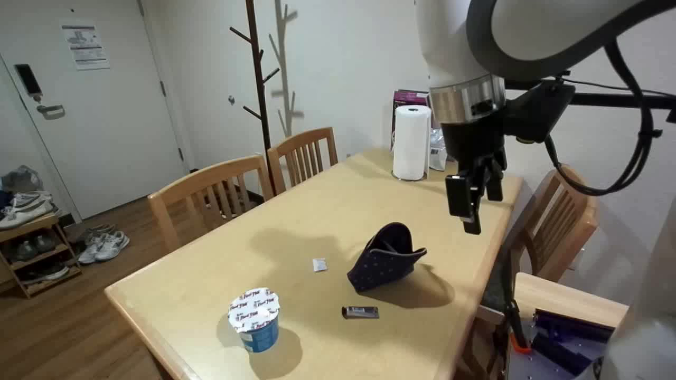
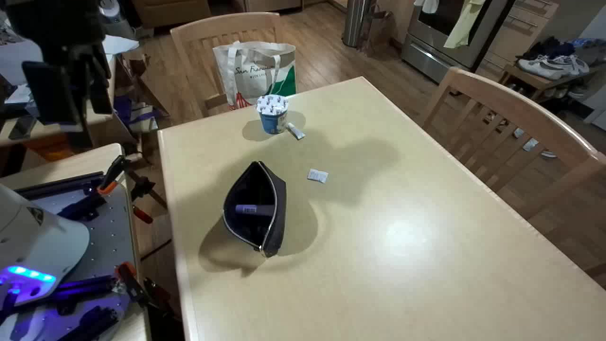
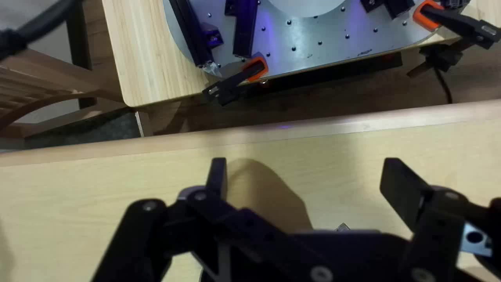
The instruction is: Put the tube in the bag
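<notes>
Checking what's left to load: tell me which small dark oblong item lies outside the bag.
The tube on the tabletop, apart from the bag; the other oblong item shows inside the bag's open mouth.

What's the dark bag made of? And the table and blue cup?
The dark bag looks like soft, dull fabric: its rim bends in loose curves. The table seems wood or laminate, slightly glossy: it shows a bright glare. The blue cup looks smooth and stiff, so plastic or coated paper; I can't tell which.

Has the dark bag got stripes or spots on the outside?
Spots: the bag has little pale ones on dark navy, best seen in an exterior view.
</notes>
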Robot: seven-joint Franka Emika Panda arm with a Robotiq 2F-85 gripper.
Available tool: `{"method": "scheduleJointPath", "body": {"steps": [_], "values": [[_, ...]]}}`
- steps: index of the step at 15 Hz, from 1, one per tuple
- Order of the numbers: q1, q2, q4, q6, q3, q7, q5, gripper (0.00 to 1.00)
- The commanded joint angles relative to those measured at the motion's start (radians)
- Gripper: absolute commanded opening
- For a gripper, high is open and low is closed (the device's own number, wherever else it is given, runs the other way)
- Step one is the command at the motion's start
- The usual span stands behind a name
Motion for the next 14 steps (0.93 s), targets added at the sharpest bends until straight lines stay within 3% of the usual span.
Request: {"method": "scheduleJointPath", "body": {"steps": [1, 5, 7, 11, 14], "values": [[0.01, 0.001, 0.002, -0.004, -0.009, 0.006, -0.004, 1.0], [0.01, 0.001, 0.002, -0.004, -0.009, 0.006, -0.004, 1.0], [0.004, 0.016, -0.01, 0.062, -0.015, -0.016, -0.05, 1.0], [0.008, 0.108, -0.032, 0.41, -0.05, -0.098, -0.171, 1.0], [0.033, 0.23, -0.01, 0.68, -0.073, -0.155, -0.164, 1.0]]}}
